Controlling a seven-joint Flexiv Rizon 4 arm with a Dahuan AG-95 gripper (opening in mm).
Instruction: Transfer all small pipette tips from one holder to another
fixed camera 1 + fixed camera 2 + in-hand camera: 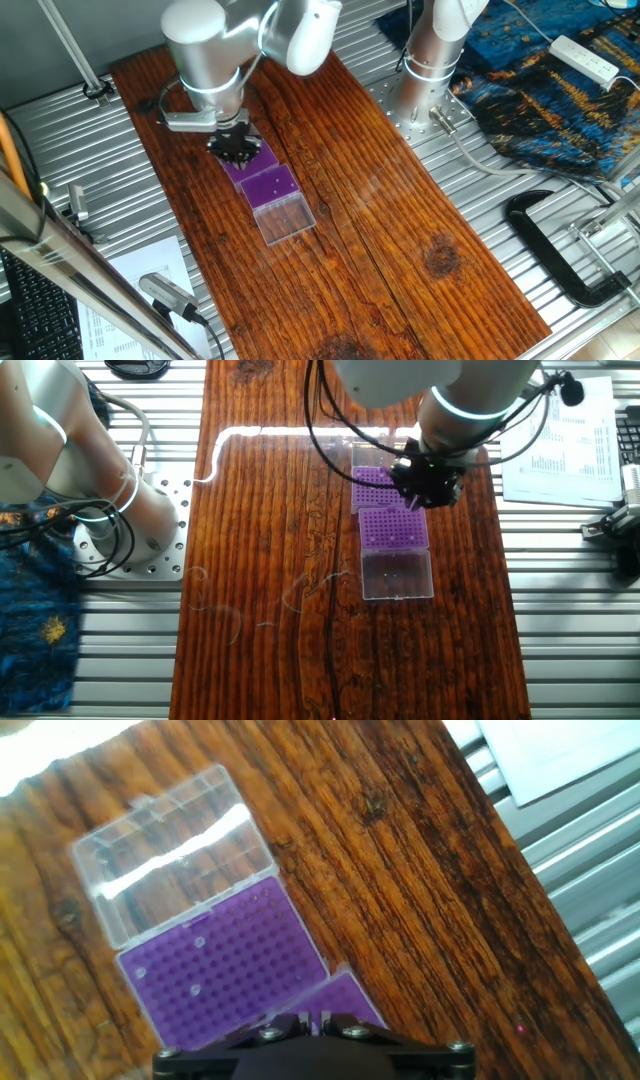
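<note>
Wood, dark and heavily grained, formed the table (270,560) beneath my gripper (428,488); my jaws were nearly shut. Two purple perforated racks (225,970) lay end to end between two clear hinged lids (170,850). Three whitish small pipette tips (197,965) sat in the nearer rack.

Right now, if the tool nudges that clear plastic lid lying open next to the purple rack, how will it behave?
The clear lid looks thin and hollow, so probably light and easy to slide on the smooth wooden board. It appears joined to the purple rack along one edge, so a push may drag or pivot the rack too. Its glossy surface suggests it is slippery to grip.
</note>
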